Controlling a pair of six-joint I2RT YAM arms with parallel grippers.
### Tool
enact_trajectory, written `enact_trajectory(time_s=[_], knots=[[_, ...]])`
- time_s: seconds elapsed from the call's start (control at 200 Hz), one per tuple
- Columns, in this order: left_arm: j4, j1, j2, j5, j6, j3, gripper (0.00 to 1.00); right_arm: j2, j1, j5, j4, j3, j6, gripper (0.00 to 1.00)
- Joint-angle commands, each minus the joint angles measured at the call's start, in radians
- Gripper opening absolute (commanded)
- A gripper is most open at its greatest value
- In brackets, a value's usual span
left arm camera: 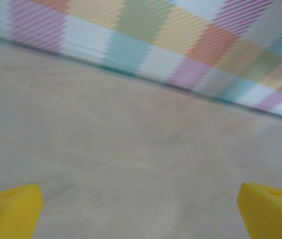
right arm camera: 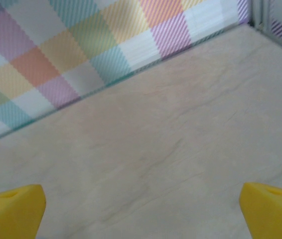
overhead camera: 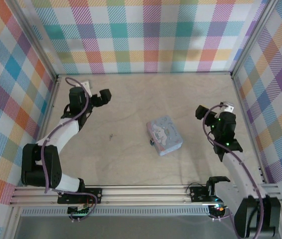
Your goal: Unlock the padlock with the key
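The padlock [overhead camera: 152, 142] is a tiny bluish, dark speck touching the left edge of a pastel tin [overhead camera: 164, 135] at mid-table. The key [overhead camera: 111, 135] is a thin dark fleck lying alone on the tabletop, left of the tin. My left gripper [overhead camera: 105, 96] hovers at the back left, well behind the key. In the left wrist view the left gripper [left arm camera: 141, 214] is open, yellow fingertips [left arm camera: 11, 211] wide apart over bare table. My right gripper [overhead camera: 200, 112] stands right of the tin. The right wrist view shows the right gripper [right arm camera: 141, 211] open and holding nothing.
Plaid walls [overhead camera: 146, 35] close the table on the back, left and right. The pastel blue-pink tin with a white cartoon figure is the largest object on the beige tabletop [overhead camera: 131, 164]. A metal rail [overhead camera: 146, 191] runs along the near edge.
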Motion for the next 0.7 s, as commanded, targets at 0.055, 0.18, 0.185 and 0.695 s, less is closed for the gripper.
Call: enact_trajectory(time_s=[0.055,0.18,0.185,0.695], knots=[[-0.097,-0.065,0.105,0.234,-0.151,0.097,1.00,-0.097,-0.001,-0.253,-0.270,0.023,0.160,0.97],[-0.235,-0.165,0.200,0.302,-0.104,0.229,0.89,-0.155,0.000,-0.362,-0.413,0.023,0.228,0.89],[-0.241,-0.169,0.206,0.305,-0.101,0.235,0.89,-0.158,0.001,-0.366,-0.418,0.023,0.230,0.88],[-0.677,-0.443,0.543,0.429,0.165,0.604,0.70,-0.169,0.154,-0.476,-0.481,-0.146,0.414,0.62]])
